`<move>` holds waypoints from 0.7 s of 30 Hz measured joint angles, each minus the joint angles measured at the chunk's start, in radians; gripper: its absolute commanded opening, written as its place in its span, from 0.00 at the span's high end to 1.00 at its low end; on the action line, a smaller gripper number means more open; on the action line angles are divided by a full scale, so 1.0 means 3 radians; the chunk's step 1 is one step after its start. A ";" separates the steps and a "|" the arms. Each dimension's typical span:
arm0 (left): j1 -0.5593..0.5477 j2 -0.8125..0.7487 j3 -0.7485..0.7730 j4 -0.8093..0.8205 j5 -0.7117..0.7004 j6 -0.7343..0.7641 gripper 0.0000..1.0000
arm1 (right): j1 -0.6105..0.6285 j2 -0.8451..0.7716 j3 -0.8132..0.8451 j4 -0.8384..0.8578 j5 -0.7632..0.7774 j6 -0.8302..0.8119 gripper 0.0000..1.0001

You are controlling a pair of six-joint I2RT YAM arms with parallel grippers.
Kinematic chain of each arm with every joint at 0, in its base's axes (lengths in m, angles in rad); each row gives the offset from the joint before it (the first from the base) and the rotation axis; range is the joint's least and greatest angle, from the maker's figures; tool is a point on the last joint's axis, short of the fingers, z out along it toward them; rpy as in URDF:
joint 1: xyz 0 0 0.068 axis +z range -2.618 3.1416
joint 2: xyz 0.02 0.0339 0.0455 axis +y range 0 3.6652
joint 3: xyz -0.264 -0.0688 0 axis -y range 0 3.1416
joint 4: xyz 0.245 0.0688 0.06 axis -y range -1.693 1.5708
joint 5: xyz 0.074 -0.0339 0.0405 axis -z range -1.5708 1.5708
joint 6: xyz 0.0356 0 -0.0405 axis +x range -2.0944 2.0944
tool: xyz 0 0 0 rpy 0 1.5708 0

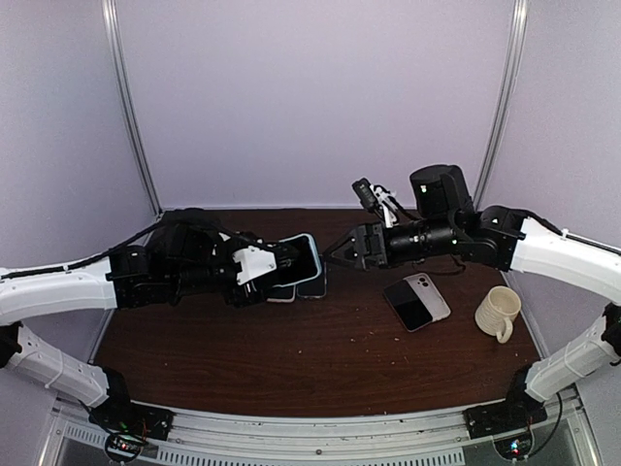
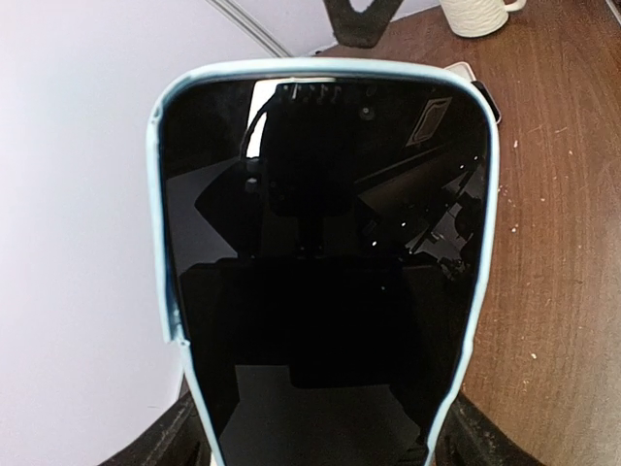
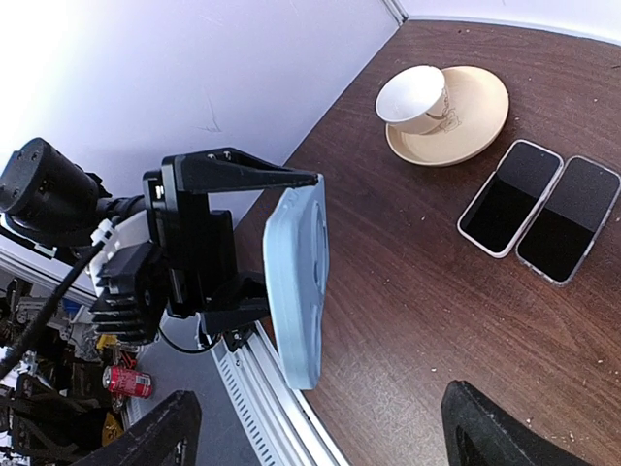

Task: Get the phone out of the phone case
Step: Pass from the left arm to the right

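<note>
**While clamped aloft in the left hand point(image 1: 283, 262), phone point(image 2: 320, 272) seated in phone case point(image 3: 296, 291), free end toward the right hand point(image 1: 338, 252)**

Held clear of the surface point(image 1: 291, 369), above its middle and a little left. Left hand clenched across the two long edges of the phone case, one black finger on each. Right hand released, fingers point(image 3: 505, 427) spread wide with nothing between, tips just beside the free short end and not touching it.

Long axis roughly level, running left to right from one hand toward the other. Dark screen turned up and toward the left wrist camera. Pale blue back seen nearly edge-on from the right wrist.

Pale rim unbroken around the free end and both long sides, except for a small step in one long side near the gripped end.

Only a narrow gap at the free end. Below, two phones point(image 3: 539, 209) flat and side by side, with a cup point(image 3: 412, 97) on a plate point(image 3: 475, 116) beyond them. To the right, another pair of phones point(image 1: 417, 301) and a mug point(image 1: 499, 313), well apart from the held one. Bare wood toward the near edge. Wall panels close behind and on both sides.
</note>
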 measured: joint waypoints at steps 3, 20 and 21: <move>0.0000 0.0000 -0.0066 0.0024 0.0037 -0.0001 0.53 | 0.0053 0.0050 0.0024 0.0033 0.0000 0.0047 0.13; 0.0000 0.0032 -0.0094 0.0000 0.0203 -0.0112 0.54 | 0.0300 0.0493 0.0412 -0.0074 0.0175 0.0024 0.49; 0.0000 0.0039 -0.0094 -0.0003 0.0205 -0.0118 0.54 | 0.0305 0.0512 0.0439 -0.0085 0.0191 0.0033 0.51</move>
